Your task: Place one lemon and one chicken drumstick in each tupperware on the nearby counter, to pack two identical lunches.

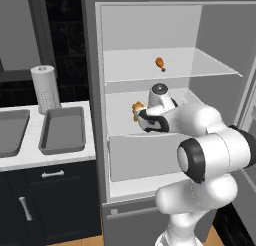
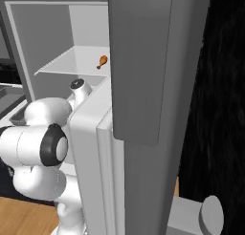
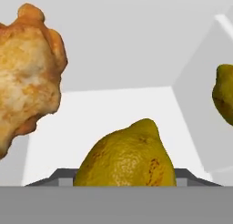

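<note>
My gripper [image 1: 141,119] reaches into the fridge at its middle shelf. In the hand view a dull-yellow lemon [image 3: 125,155] sits just beyond the dark fingertips [image 3: 61,175], centred between them but not touched. A tan chicken drumstick [image 3: 27,77] lies just to its left, seen also beside the hand [image 1: 136,110]. A second lemon [image 3: 225,95] shows at the right edge. Another drumstick [image 1: 160,63] [image 2: 102,62] rests on the upper shelf. A grey tupperware [image 1: 62,130] sits on the white counter [image 1: 91,140] left of the fridge.
A paper towel roll [image 1: 45,87] stands behind the tray. Another grey basin [image 1: 10,130] is cut off at the left edge. The open fridge door [image 2: 143,62] stands close on the arm's right. Fridge walls and shelves [image 1: 150,75] hem in the hand.
</note>
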You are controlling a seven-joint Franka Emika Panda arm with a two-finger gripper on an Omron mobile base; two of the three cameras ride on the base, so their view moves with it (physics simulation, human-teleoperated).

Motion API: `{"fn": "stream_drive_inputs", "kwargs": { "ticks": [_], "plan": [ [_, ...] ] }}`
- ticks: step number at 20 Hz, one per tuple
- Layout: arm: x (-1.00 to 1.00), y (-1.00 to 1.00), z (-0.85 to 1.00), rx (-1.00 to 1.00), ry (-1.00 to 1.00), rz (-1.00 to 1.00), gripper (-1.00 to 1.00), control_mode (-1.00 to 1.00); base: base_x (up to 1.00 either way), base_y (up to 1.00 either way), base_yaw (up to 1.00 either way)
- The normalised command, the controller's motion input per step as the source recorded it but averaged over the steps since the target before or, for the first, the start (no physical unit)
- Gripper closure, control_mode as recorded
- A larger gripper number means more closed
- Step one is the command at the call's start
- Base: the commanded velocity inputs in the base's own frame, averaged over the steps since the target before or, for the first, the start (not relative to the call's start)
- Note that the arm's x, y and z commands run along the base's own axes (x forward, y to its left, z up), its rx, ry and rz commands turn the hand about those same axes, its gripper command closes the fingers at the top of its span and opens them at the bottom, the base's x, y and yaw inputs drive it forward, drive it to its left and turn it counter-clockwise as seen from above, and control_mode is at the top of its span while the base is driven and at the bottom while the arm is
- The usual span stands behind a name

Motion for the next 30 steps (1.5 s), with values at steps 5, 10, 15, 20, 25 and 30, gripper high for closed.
{"fn": "stream_drive_inputs", "kwargs": {
  "ticks": [5,10,15,20,25,30],
  "plan": [
    [-1.0,-0.24,0.6,0.04,-0.04,-0.12,1.0,-1.0,0.0,0.0,0.0],
    [-1.0,-0.07,1.0,0.07,0.09,-0.11,1.0,-1.0,0.0,0.0,0.0],
    [-1.0,-0.13,0.63,0.05,0.14,0.01,1.0,-1.0,0.0,0.0,0.0],
    [-0.8,-0.06,0.1,0.01,0.11,0.1,1.0,1.0,-0.2,0.0,0.02],
    [0.0,0.0,0.0,0.0,0.0,0.0,1.0,1.0,-1.0,0.46,0.15],
    [0.0,0.0,0.0,0.0,0.0,0.0,1.0,1.0,-0.54,1.0,0.18]
  ]
}}
